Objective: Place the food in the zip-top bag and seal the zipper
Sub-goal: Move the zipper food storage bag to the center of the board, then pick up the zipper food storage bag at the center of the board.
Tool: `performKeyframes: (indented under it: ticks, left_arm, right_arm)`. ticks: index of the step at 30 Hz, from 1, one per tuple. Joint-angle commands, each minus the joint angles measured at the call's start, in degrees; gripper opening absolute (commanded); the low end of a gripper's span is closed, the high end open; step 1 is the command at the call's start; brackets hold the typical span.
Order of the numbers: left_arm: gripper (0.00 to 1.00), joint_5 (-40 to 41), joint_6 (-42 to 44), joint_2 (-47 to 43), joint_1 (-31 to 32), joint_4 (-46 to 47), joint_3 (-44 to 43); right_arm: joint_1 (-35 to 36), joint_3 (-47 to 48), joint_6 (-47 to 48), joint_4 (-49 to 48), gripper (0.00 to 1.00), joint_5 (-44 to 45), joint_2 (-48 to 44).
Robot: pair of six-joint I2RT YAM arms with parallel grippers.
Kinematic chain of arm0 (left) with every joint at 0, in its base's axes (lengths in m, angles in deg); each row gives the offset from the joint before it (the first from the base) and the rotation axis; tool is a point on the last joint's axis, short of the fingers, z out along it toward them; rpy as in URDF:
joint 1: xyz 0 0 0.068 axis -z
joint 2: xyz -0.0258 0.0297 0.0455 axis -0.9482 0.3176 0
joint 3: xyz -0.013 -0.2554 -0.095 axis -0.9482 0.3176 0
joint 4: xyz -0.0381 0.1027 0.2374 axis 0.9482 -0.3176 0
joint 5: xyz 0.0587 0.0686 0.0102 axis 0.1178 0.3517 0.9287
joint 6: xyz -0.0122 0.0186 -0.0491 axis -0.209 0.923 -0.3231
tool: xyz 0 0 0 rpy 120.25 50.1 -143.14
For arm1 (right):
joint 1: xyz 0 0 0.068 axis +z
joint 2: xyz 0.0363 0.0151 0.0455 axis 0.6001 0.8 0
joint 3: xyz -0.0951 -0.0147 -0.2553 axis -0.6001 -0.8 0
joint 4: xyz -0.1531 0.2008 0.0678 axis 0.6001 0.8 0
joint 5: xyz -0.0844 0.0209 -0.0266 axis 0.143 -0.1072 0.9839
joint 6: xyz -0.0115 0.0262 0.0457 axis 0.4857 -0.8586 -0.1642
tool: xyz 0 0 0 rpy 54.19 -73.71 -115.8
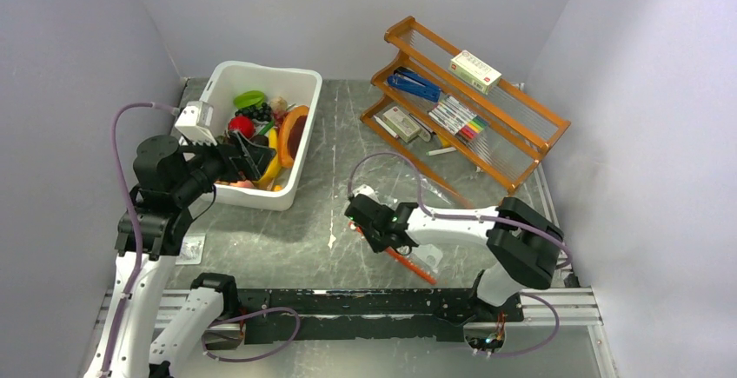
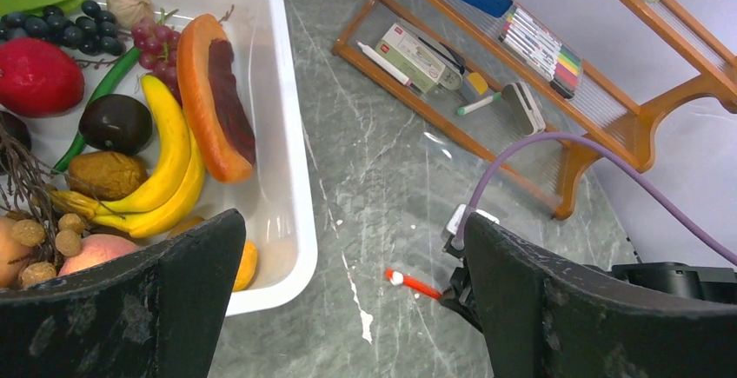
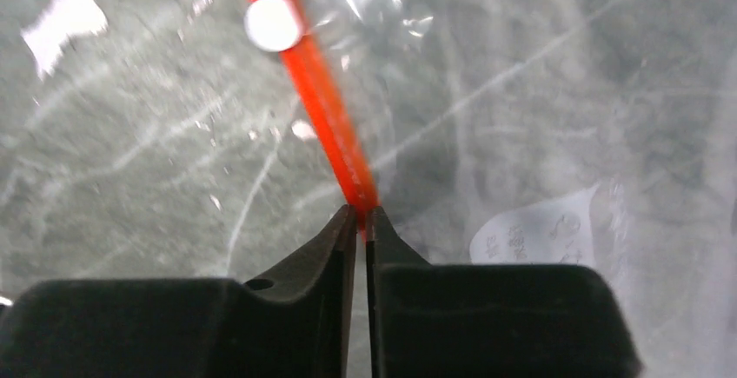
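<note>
Right claw (image 3: 361, 217) pinched tight on zipper (image 3: 322, 91); left claw (image 2: 352, 248) wide, empty.
Bag (image 1: 428, 258) at table's 5 o'clock: limp, slick film; grip the stiffer strip. Food (image 2: 174, 148) in bin (image 1: 304, 135) at 10 o'clock.

Top camera overlooks the table (image 1: 348, 161); wrist cameras (right very close) share zipper (image 3: 323, 126).

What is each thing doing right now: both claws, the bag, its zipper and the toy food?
Left claw: open, over the white bin's edge.
Right claw: shut on the zipper.
Zipper: pinched; slider tab at its far end; open or sealed, cannot tell.
Zip-top bag: flat on the table.
Food: in the white bin.
</note>
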Motion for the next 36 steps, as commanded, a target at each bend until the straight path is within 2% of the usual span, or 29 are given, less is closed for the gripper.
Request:
performKeyframes:
  ticks: [1, 3, 9, 16, 23, 27, 30, 33, 36]
  left_arm:
    - [0.95, 0.92, 0.45, -0.76, -0.56, 0.02, -0.03]
    - [0.95, 0.77, 0.26, -0.67, -0.56, 0.6, 0.5]
    - [0.95, -0.4, -1.25, 0.85, -0.56, 0.11, -1.03]
    - [0.96, -1.37, -2.83, 0.66, -0.56, 2.08, -0.22]
    - [0.95, -3.83, -2.79, 2.2, -0.61, 2.64, -0.23]
    - [0.95, -3.69, -2.8, 1.3, -0.57, 3.08, 0.67]
    - [0.95, -3.58, -2.61, 1.04, -0.56, 2.66, 0.85]
    - [0.95, -2.78, -2.23, 0.87, -0.57, 1.54, 0.92]
    - [0.95, -1.41, -2.31, 0.25, -0.56, 1.13, 1.18]
  right_arm:
    - [0.17, 2.13, 0.8, -7.94, 0.03, 2.76, 3.71]
    - [0.22, 3.37, 0.29, -10.69, 0.0, 3.1, 5.34]
    - [-0.72, 6.77, 1.39, -19.76, 0.0, 0.6, 9.05]
    - [-2.88, 13.78, 4.09, -16.4, 0.0, -1.43, 10.02]
    - [-2.99, 8.17, 3.79, -7.18, 0.34, -4.06, 0.21]
    - [-2.83, 5.55, 3.5, -2.09, 0.44, -5.82, -3.76]
    - [-2.66, 4.31, 1.53, -0.72, 0.62, -5.94, -5.09]
    - [-2.52, 4.93, -3.71, -3.62, 0.67, -5.01, -3.72]
    - [-0.26, 9.02, -6.54, -5.06, 0.65, -2.29, 0.91]
